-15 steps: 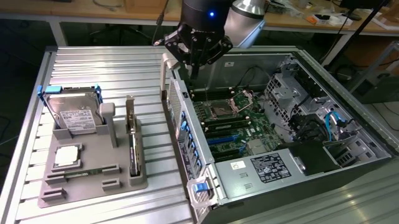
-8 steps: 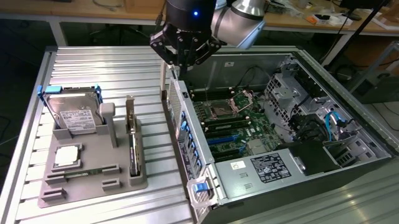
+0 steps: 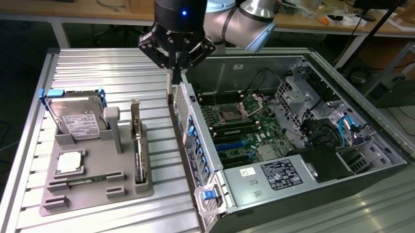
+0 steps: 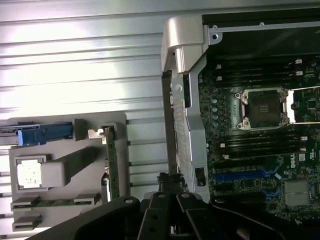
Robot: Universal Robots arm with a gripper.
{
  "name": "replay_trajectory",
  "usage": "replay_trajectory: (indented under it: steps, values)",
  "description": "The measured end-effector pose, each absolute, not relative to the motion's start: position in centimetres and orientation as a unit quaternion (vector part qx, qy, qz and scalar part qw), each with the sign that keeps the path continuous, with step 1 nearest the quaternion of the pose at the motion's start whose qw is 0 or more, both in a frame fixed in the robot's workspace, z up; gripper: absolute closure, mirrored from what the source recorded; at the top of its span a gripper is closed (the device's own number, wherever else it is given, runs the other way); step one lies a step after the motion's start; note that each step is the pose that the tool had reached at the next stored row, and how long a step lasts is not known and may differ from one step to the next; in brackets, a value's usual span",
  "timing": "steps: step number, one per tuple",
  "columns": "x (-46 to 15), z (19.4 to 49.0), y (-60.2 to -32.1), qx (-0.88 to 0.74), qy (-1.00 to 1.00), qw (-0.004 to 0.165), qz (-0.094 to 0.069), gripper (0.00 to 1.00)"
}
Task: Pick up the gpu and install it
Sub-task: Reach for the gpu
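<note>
The gpu (image 3: 137, 145) is a thin dark card with a pale silver bracket at its far end. It stands on edge in a slot of the grey holder (image 3: 97, 194), beside the hard drive; in the wrist view the gpu (image 4: 111, 165) sits in the same slot. My gripper (image 3: 174, 87) hangs shut, pointing down, just outside the far end of the open computer case's rear wall (image 3: 191, 131). It is well apart from the gpu, toward the exterior view's right. In the wrist view the gripper (image 4: 170, 187) has its fingers together with nothing I can make out between them.
The grey holder also carries a hard drive in a blue frame (image 3: 77, 116), a CPU (image 3: 70, 162) and a memory stick (image 4: 52, 202). The open case shows the motherboard (image 3: 243, 126) with its blue slots (image 3: 230, 145), and drive cages and cables at the exterior view's right.
</note>
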State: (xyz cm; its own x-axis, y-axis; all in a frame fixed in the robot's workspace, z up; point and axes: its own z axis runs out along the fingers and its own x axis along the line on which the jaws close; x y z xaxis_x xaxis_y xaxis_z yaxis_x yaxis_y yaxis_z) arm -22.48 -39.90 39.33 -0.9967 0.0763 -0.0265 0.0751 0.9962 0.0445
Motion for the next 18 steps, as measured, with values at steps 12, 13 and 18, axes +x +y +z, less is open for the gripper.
replay_trajectory:
  steps: [12,13,18]
  values:
    - [-25.6,39.3,-39.9,0.038,0.999,0.014,0.022,0.89]
    - [-25.8,39.3,-39.9,0.038,0.999,0.014,0.022,0.89]
    - [-26.8,39.3,-39.9,0.038,0.999,0.014,0.022,0.89]
